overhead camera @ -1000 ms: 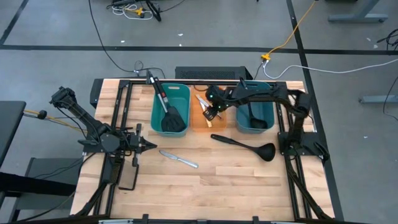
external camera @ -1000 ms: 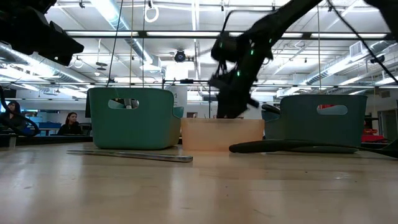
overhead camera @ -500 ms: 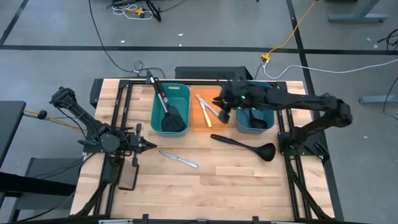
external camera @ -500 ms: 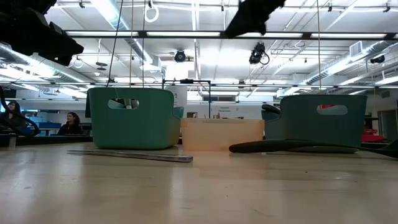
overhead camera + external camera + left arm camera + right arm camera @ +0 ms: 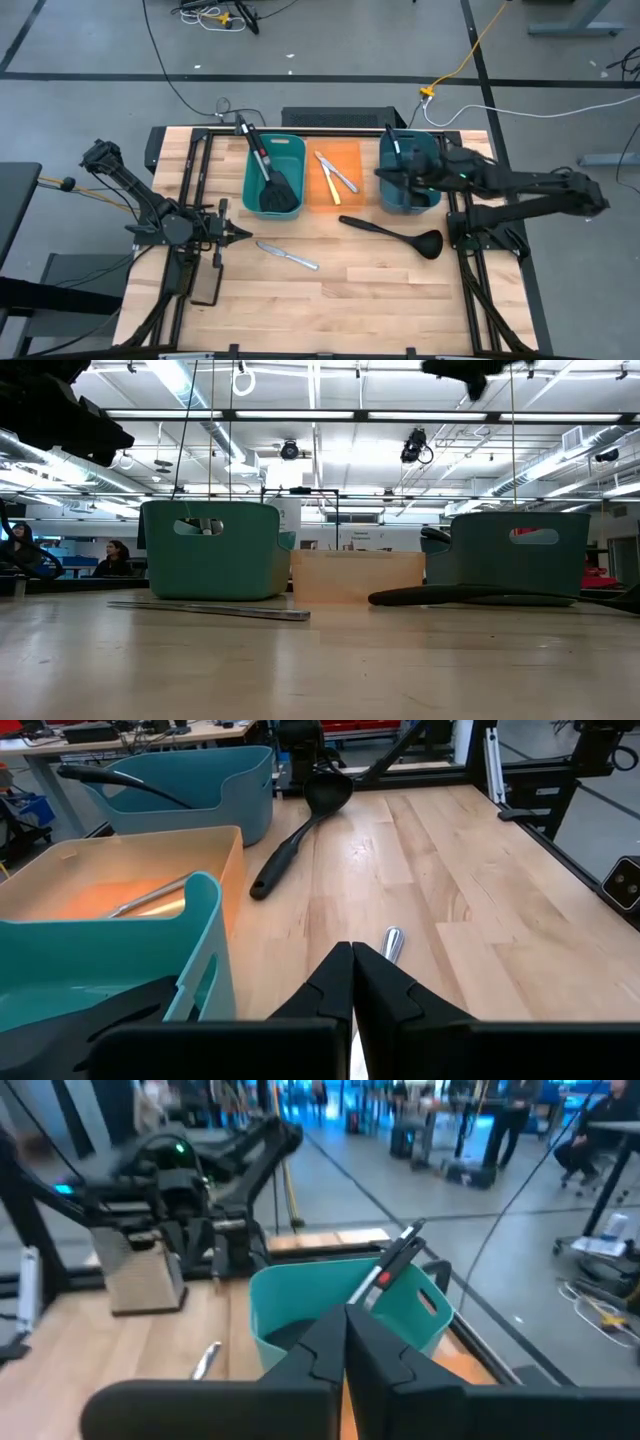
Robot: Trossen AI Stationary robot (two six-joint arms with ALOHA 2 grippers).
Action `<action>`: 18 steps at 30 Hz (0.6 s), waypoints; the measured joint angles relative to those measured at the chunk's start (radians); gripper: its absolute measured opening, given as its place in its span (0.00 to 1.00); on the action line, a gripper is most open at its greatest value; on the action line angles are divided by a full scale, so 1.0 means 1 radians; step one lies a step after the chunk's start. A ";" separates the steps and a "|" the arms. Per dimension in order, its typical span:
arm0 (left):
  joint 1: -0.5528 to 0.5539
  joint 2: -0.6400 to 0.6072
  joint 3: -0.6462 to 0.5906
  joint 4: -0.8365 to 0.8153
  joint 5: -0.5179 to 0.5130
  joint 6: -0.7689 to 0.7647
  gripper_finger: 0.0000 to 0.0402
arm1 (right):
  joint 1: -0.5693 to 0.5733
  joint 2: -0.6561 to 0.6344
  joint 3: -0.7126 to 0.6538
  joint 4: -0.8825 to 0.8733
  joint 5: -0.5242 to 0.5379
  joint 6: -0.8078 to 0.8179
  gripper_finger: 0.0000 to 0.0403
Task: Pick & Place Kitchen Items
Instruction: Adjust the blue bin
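Note:
A small silver knife (image 5: pixel 288 256) lies flat on the table; it also shows in the left wrist view (image 5: pixel 392 942). A black ladle (image 5: pixel 395 235) lies flat near the right. A black spatula (image 5: pixel 272 180) stands in the left teal bin (image 5: pixel 252 160), its handle leaning over the far rim. A pale-yellow knife (image 5: pixel 325 170) and a silver knife (image 5: pixel 346 180) lie in the orange bin (image 5: pixel 352 150). Another ladle (image 5: pixel 408 192) sits in the right teal bin (image 5: pixel 432 150). My left gripper (image 5: pixel 240 233) is shut and empty, left of the table knife. My right gripper (image 5: pixel 381 172) is shut and empty, high over the right bin's left wall.
The three bins stand in a row along the far side. A flat black pad (image 5: pixel 335 118) lies behind them at the far edge. Bare wood reaches from the table knife to the near edge. People sit in the room beyond (image 5: pixel 112 558).
My right gripper has risen out of the orange bin and gone toward the table's right edge, now over the right teal bin. Two knives lie in the orange bin.

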 joint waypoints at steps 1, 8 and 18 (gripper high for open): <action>0.000 0.000 0.000 -0.001 0.000 0.000 0.02 | -0.003 -0.051 -0.054 0.024 -0.007 0.011 0.02; 0.000 0.000 0.000 -0.004 0.000 0.000 0.02 | 0.000 -0.320 -0.316 0.049 0.037 0.139 0.03; 0.000 0.000 0.000 -0.005 -0.003 0.000 0.02 | 0.011 -0.354 -0.345 -0.125 -0.012 0.292 0.03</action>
